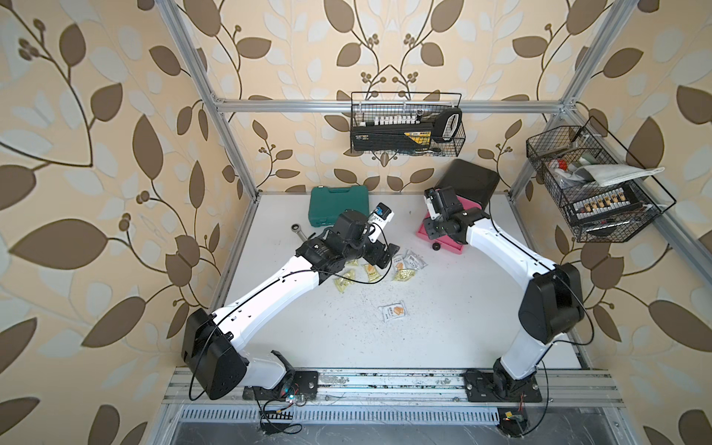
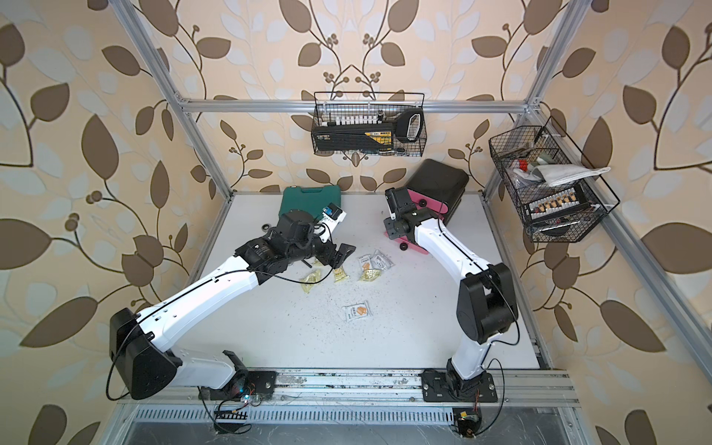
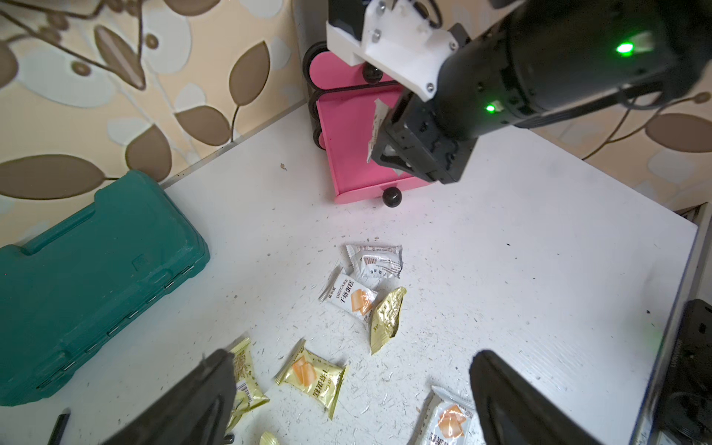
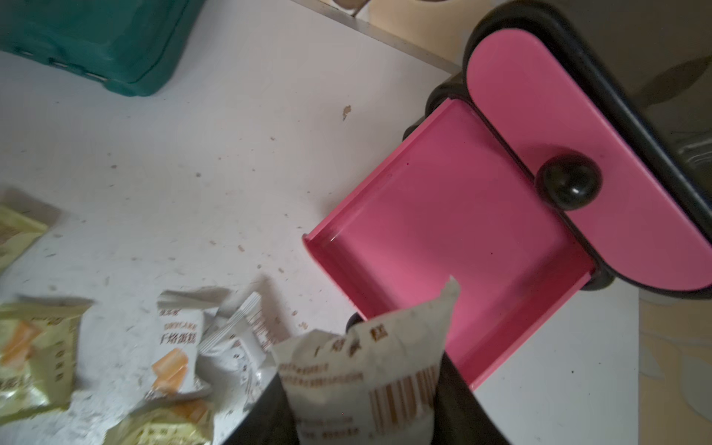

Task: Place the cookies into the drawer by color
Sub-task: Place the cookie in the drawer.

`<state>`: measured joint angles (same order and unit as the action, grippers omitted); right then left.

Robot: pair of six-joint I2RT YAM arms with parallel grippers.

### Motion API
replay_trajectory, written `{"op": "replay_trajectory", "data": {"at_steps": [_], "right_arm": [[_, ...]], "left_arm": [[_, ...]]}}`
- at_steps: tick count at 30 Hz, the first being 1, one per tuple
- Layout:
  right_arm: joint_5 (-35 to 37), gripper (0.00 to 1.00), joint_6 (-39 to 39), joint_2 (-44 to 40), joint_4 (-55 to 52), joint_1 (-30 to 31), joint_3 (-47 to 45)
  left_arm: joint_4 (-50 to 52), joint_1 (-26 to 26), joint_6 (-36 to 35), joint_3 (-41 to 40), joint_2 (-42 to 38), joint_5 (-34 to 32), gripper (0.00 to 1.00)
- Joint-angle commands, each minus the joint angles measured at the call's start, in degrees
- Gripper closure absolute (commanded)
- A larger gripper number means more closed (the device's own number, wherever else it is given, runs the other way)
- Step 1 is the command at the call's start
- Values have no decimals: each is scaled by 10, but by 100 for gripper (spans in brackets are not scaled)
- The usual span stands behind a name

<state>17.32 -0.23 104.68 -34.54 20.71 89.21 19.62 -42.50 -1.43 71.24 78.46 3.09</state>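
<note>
At about 11 o'clock on the white table lies the closed green tool case, which has no part in the sorting. Toward 4 o'clock from it, the left gripper hovers high over the yellow-green cookies. Its jaws are spread wide with nothing between them, which reads as readiness to take one of that colour. At 3 o'clock of those, two white cookies lie touching, and a lone white packet sits apart at 6 o'clock.

Farther right, the right gripper pinches the held white packet, most of the wrapper sticking out beyond the fingers. It hangs at the front edge of the pulled-out pink drawer, whose floor shows bare. Holding it there suggests a drop is due. The black cabinet stands at 1 o'clock, angled toward the arms, its upper drawer closed.
</note>
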Motion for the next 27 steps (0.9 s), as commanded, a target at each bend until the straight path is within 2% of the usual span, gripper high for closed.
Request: {"op": "replay_trajectory", "data": {"at_steps": [1,8,11,14,18,22,27], "right_arm": [[29,54,-16,49,-13,-5,45],[54,51,-41,134,-18,-16,114],[65,45,-46,151,-17,-19,129],[75,32,-47,152,-25,-20,141],[70,27,-35,115,-26,-15,124],[35,27,-5,45,-25,4,70],[-119,32,106,-54,12,20,-61]], "left_arm": [[-8,-6,-3,16,-8,-6,2],[-7,-6,-3,17,-9,-7,2],[-8,-6,-4,16,-8,-9,2],[-7,-6,-3,17,-6,-8,2],[-6,-6,-2,17,-5,-6,2],[-4,-6,-1,19,-5,-6,2],[-5,-6,-2,18,-8,-11,2]]}}
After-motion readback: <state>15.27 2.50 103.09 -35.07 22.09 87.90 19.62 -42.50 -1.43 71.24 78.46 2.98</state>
